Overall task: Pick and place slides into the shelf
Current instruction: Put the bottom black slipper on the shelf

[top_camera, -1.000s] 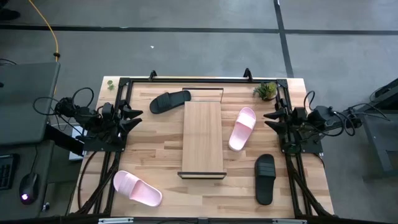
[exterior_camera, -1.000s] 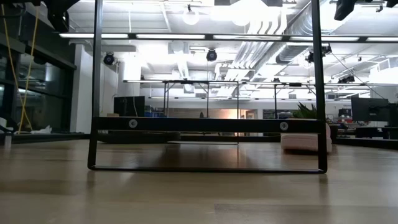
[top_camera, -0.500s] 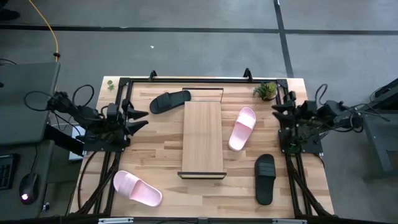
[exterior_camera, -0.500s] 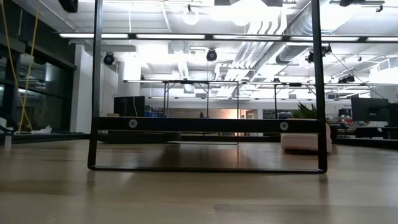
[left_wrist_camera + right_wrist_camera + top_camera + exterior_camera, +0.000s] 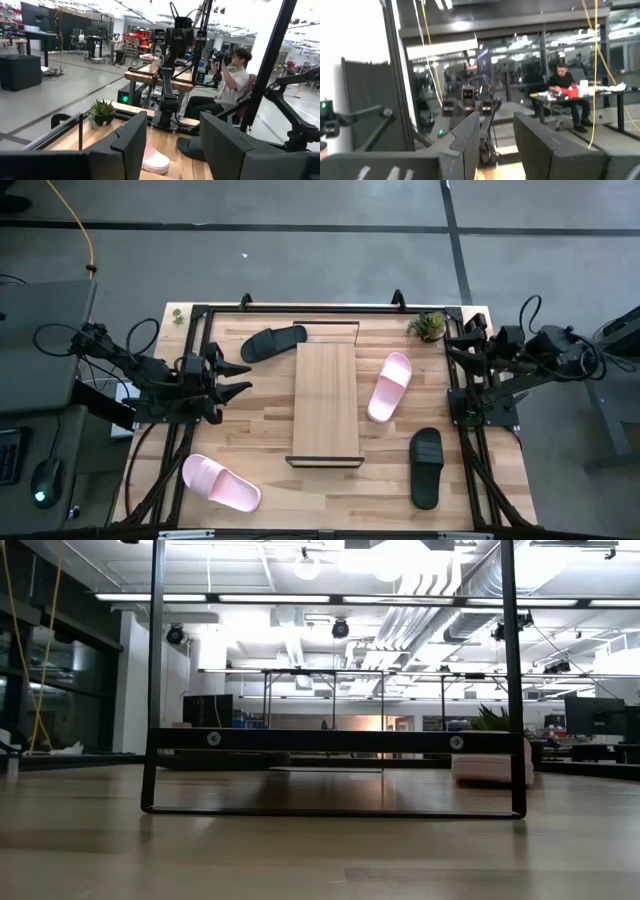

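Slides lie scattered around the shelf (image 5: 326,402), none on it yet, so we see all 4 still to be placed. Nearest the table's front edge we see a pink slide (image 5: 220,482) on the left and a black slide (image 5: 426,467) on the right. Farther back a second pink slide (image 5: 390,385) lies just beside the shelf's right edge, and a second black slide (image 5: 273,342) sits near its far left corner.

Our left gripper (image 5: 238,377) hangs over the table's left side with fingers spread and empty; our right gripper (image 5: 452,346) hangs at the far right edge, also spread and empty.

We judge the main risk to be the shelf's wire frame: an arm reaching low toward a slide could clip it and shift the board. The wide straps are soft, so a shallow pinch may slip. The plant (image 5: 429,325) in the far right corner stands close to the right arm's path and could be knocked.
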`<state>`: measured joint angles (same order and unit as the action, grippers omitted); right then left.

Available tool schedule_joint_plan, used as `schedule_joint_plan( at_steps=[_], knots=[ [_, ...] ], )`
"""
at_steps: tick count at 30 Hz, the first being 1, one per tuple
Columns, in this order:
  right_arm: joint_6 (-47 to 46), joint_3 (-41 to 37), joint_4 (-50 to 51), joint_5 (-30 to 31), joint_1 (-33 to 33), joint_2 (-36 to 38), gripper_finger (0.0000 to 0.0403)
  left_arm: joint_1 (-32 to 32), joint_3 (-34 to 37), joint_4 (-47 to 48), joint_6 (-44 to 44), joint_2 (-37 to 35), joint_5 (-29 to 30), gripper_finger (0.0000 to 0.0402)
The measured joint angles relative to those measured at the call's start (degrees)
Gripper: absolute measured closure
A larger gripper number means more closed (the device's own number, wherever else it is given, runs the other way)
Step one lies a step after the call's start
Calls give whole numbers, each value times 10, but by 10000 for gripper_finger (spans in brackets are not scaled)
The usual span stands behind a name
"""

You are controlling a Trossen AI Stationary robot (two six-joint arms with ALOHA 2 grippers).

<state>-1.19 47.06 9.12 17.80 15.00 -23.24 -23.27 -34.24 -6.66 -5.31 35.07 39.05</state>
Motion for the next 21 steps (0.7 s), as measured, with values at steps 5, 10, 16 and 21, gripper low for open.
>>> schedule_joint_plan(
  at_steps=[5,10,16,21],
  knots=[
    [1,94,92,7,0,-78,289,0,0,-6,6,-1,-4,234],
    [46,163,144,-3,0,-136,289,0,0,-6,19,-1,-11,234],
    [45,193,134,-4,0,-169,289,0,0,-8,21,-1,-11,234],
    [31,194,128,-4,0,-185,289,0,0,-9,12,0,-11,234]
  ],
)
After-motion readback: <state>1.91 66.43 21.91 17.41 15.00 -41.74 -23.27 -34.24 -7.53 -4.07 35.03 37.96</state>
